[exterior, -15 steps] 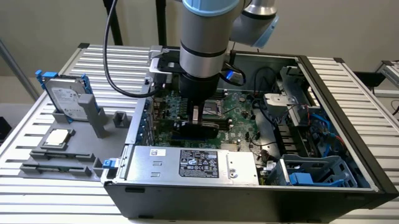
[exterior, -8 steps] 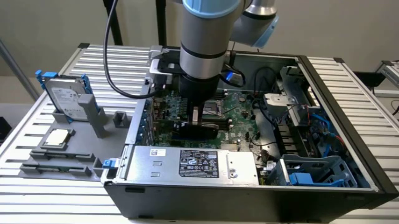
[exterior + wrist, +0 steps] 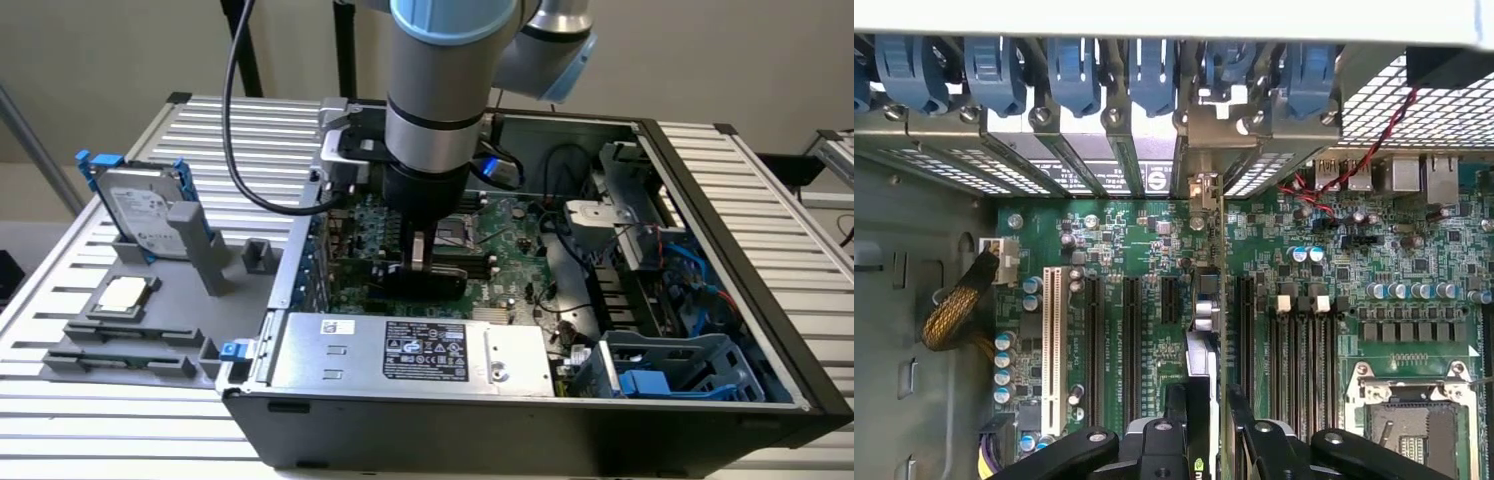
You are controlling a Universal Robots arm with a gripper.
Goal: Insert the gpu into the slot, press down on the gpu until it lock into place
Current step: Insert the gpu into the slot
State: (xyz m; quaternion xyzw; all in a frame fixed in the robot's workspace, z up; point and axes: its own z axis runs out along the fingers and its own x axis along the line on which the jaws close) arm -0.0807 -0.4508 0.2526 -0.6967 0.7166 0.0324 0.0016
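Inside the open computer case (image 3: pixel 534 425) on the tabletop (image 3: pixel 80 445), gripper (image 3: pixel 1207 435) part open around upright gpu (image 3: pixel 1203 310) over green motherboard (image 3: pixel 514 250), silver power supply (image 3: pixel 400 350) alongside.

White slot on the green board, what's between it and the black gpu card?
Three black slots lie side by side between the white slot and the gpu, on the green motherboard, in the wrist view.

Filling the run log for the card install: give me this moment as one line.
gripper part open around gpu | gpu upright, edge-down at motherboard | inside open case | locked: cannot tell
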